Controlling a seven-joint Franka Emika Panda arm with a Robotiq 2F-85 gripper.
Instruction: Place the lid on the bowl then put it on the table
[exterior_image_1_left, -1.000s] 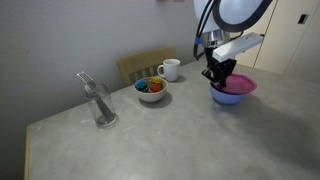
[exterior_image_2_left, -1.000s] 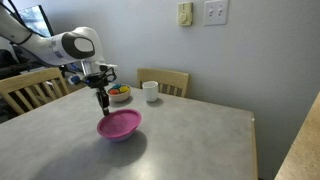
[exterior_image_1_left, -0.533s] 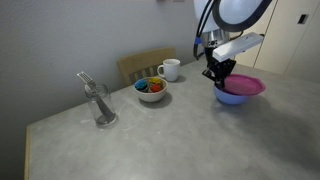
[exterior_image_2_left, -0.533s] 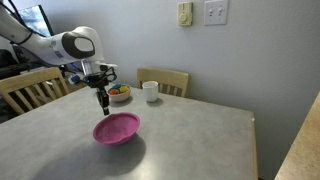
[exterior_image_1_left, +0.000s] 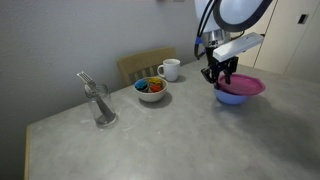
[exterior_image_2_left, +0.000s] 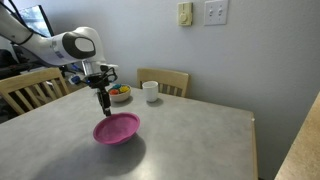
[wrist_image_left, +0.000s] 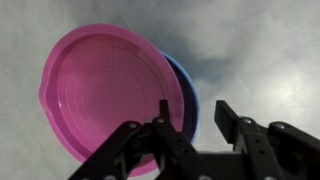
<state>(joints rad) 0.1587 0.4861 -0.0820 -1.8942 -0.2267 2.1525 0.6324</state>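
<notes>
The magenta-pink lid (exterior_image_1_left: 242, 85) lies on top of the blue bowl (exterior_image_1_left: 232, 97) on the grey speckled table (exterior_image_1_left: 170, 140). It sits shifted off centre, so part of the bowl's rim shows. In the other exterior view the lid (exterior_image_2_left: 117, 128) hides nearly all of the bowl. In the wrist view the lid (wrist_image_left: 105, 85) covers the bowl (wrist_image_left: 187, 95), with a blue sliver at its right edge. My gripper (exterior_image_1_left: 219, 74) hangs just above the lid's edge, open and empty; it also shows in the other exterior view (exterior_image_2_left: 102, 103) and the wrist view (wrist_image_left: 192, 112).
A small white bowl with colourful contents (exterior_image_1_left: 151, 89) and a white mug (exterior_image_1_left: 170, 69) stand towards the back. A clear glass with a utensil (exterior_image_1_left: 99, 103) stands further along the table. A wooden chair (exterior_image_2_left: 164, 81) is behind the table edge.
The lid slid sideways on the bowl between one second and half a second ago. The gripper has let go and now stands open just above the lid.
</notes>
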